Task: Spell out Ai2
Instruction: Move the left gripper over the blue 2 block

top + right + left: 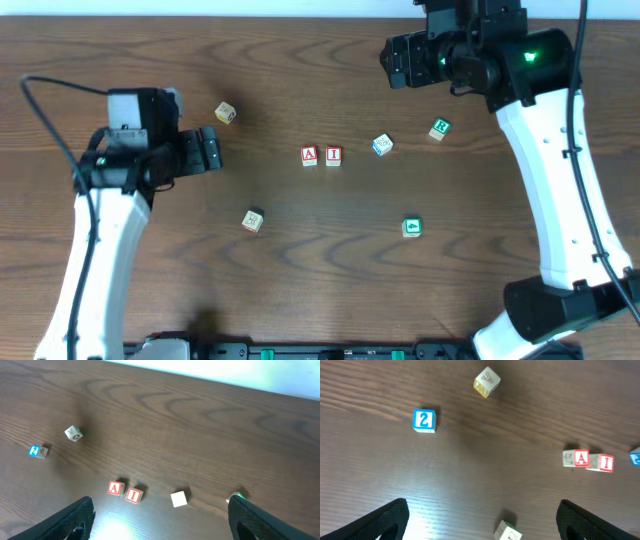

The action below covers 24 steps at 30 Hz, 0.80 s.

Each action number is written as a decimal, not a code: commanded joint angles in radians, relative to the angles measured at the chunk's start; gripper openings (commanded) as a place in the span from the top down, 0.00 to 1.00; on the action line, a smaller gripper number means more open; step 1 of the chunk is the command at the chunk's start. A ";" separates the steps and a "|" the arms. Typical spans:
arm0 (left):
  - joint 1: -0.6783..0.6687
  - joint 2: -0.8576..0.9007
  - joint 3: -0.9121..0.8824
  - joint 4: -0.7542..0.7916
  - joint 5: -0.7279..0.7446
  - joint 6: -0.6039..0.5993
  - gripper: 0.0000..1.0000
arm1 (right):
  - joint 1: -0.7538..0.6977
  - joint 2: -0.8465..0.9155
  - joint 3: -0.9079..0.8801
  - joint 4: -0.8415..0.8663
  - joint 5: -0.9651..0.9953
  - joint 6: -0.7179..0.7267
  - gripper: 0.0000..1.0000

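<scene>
The red "A" block [309,155] and red "I" block [333,155] sit slightly apart, side by side, at the table's middle. They also show in the left wrist view, "A" [581,458] and "I" [605,462], and in the right wrist view, "A" [116,488] and "I" [133,495]. A blue "2" block [424,420] lies alone at upper left in the left wrist view. I cannot find it in the overhead view. My left gripper [208,150] [482,507] is open and empty, left of the letters. My right gripper [398,60] [160,505] is open and empty, high at the back right.
A blue-and-white block [382,145] and a green "R" block [439,129] lie right of the "I". A green block [412,227] is front right. A yellowish block [225,112] and a pale block [252,221] lie near my left gripper. A blue "2" face [34,451] shows far left.
</scene>
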 commanded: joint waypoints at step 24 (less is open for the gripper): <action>0.013 0.444 0.237 0.047 -0.256 0.175 0.19 | -0.001 -0.025 -0.002 0.008 -0.004 -0.035 0.11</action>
